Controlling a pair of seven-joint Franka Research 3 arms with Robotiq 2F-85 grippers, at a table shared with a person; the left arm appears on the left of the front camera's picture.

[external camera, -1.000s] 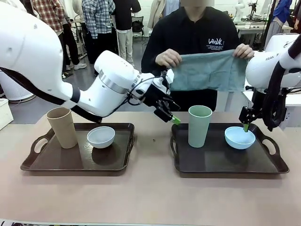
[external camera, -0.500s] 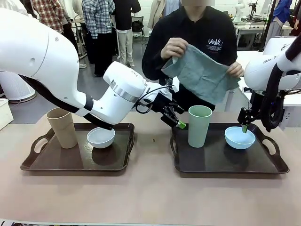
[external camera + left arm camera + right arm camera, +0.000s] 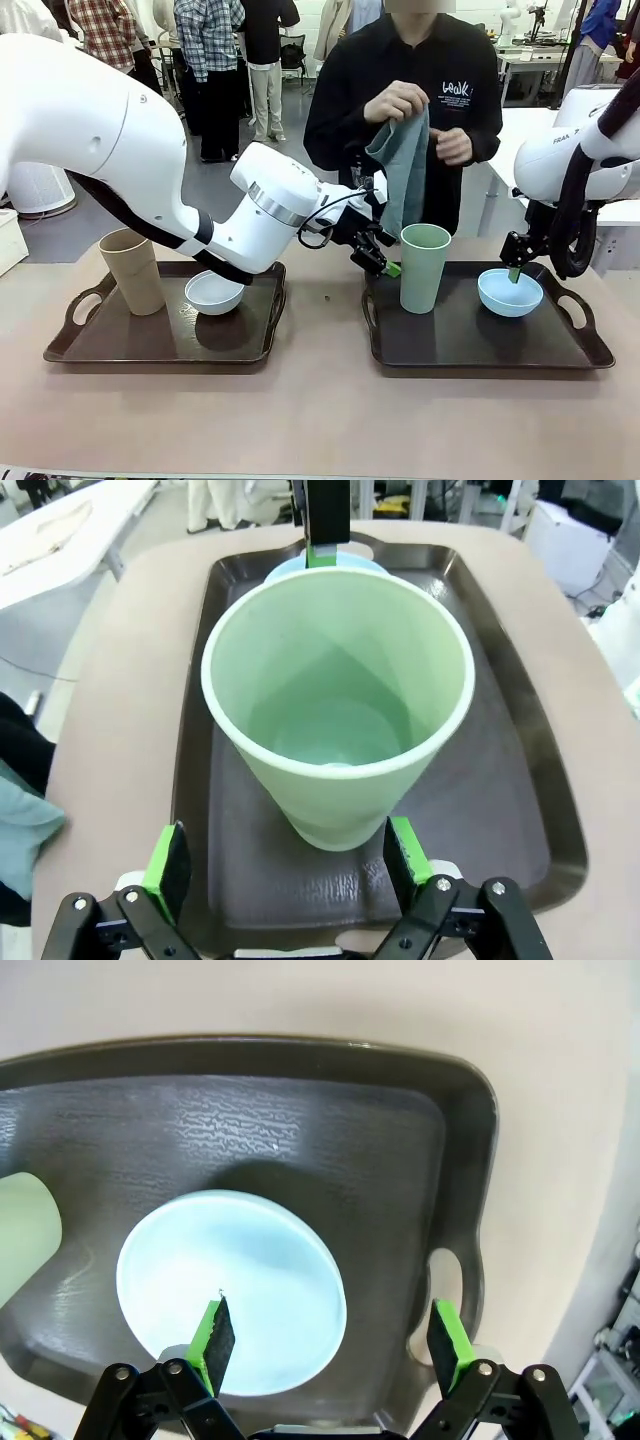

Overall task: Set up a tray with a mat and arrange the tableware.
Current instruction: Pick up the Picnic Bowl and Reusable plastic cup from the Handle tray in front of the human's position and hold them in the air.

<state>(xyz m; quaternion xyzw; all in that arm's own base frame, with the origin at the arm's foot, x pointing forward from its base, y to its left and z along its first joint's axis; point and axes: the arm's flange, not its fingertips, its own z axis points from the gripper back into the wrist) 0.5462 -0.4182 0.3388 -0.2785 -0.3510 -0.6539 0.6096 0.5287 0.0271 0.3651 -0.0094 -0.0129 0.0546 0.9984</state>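
Note:
On the right tray (image 3: 470,345) stand the pale green cup (image 3: 425,268) and the light blue bowl (image 3: 510,292). My left gripper (image 3: 385,264) reaches across to the cup's left side. In the left wrist view it is open (image 3: 288,860), its pads level with the lower half of the green cup (image 3: 338,695) and apart from it. My right gripper (image 3: 516,270) hangs just over the bowl. In the right wrist view it is open (image 3: 330,1345) astride the rim of the bowl (image 3: 232,1290). The tan cup (image 3: 132,270) and white bowl (image 3: 215,291) sit on the left tray (image 3: 150,345). The person holds a grey-green mat (image 3: 405,170) bunched in both hands.
The person stands close behind the right tray, the mat hanging behind the green cup. The two dark trays lie side by side with a strip of bare tabletop (image 3: 325,300) between them. More bare table runs along the near edge.
My left gripper moved right and lower, up to the green cup. The person gathered the spread mat into a hanging bunch. My right gripper barely shifted over the blue bowl.

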